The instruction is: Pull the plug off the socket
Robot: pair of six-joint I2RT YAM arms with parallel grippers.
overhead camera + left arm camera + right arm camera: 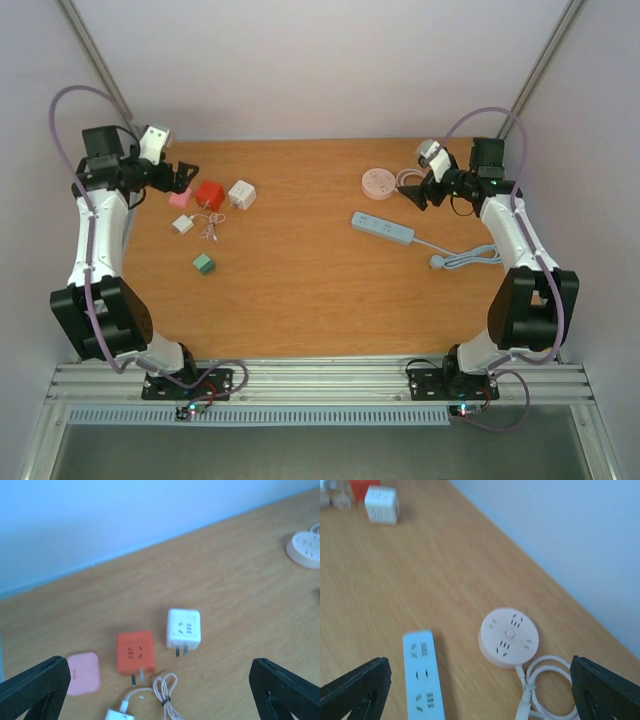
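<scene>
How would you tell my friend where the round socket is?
Look at the wooden table, then its far right part, where a long pale blue power strip lies. Just behind it sits the round socket: the only round, pinkish one, with a coiled white cord beside it.

The round socket (305,550) ran off the right edge of the left wrist view, and the white charger (119,715) was cut at the bottom. In the right wrist view the long strip (422,675) was cut off at its near end. From above, the green thing (204,263) was too small to name.
</scene>
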